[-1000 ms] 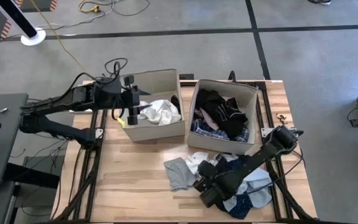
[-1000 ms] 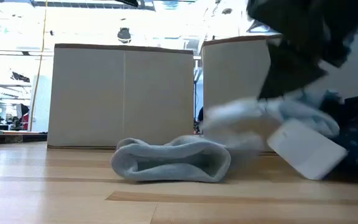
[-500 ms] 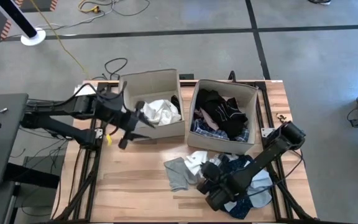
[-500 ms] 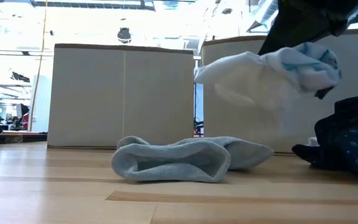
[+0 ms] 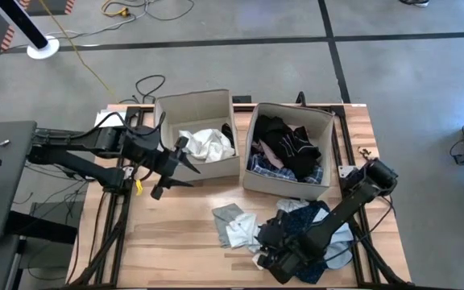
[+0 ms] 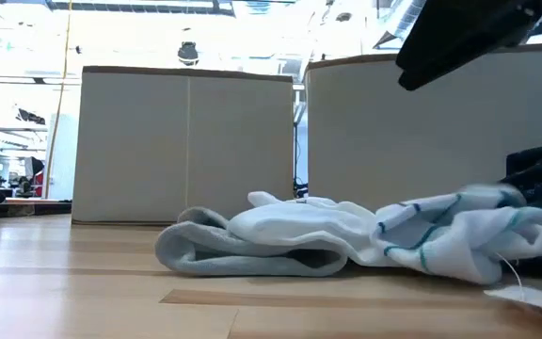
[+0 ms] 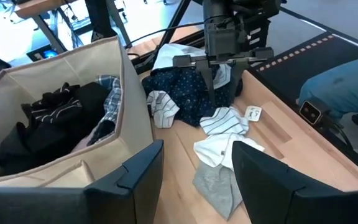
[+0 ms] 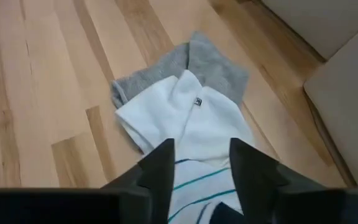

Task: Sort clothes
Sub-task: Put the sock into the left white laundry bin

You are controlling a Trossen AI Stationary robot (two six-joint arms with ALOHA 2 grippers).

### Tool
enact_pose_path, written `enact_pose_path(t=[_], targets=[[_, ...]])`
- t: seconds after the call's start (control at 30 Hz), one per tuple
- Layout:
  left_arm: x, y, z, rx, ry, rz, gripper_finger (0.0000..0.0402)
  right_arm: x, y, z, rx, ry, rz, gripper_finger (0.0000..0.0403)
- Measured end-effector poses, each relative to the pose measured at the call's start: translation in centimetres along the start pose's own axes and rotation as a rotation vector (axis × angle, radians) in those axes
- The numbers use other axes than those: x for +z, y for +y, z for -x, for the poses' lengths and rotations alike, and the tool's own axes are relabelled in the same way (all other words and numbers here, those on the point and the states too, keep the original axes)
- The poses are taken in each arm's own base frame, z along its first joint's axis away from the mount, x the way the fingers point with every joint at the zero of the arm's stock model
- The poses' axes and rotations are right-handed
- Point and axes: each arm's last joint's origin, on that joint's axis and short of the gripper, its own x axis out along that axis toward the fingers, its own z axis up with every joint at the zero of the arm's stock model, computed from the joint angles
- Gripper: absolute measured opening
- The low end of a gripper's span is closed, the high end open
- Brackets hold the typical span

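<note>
A white garment with teal stripes [image 5: 240, 234] lies on the table, its white end resting on a grey garment [image 5: 227, 215]. My right gripper [image 8: 201, 149] hangs open just above it, touching nothing. Beside them, a navy dotted garment [image 5: 316, 229] lies under my right arm. My left gripper [image 5: 171, 165] is open and holds nothing; it floats in front of the left beige box [image 5: 208, 171], pointing toward the pile. In the low view the striped garment [image 6: 412, 240] drapes over the grey one [image 6: 215, 252].
The left box holds white cloth [image 5: 208, 143]. The right box [image 5: 280, 187] holds black and plaid clothes [image 5: 284, 145]. Another small striped piece [image 7: 163, 106] lies by the navy garment. Bare wood [image 5: 176, 234] stretches left of the pile.
My right gripper lifted the white striped garment off the table, then opened and let go. The garment fell and now lies partly over the grey one. My left gripper swung out from over the left box toward the table's near edge and turned toward the pile.
</note>
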Motion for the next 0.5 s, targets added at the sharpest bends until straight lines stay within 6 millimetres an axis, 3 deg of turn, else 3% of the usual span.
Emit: enact_pose_path(t=[0.2, 0.5], targets=[[0.0, -0.1, 0.0, -0.005, 0.000, 0.022, 0.0184, 0.0, 0.2, 0.0, 0.017, -0.008, -0.020, 0.0208], [-2.0, -2.1, -3.3, -0.104, 0.097, 0.015, 0.0184, -0.9, -0.4, -3.1, 0.108, -0.022, -0.059, 0.0196]])
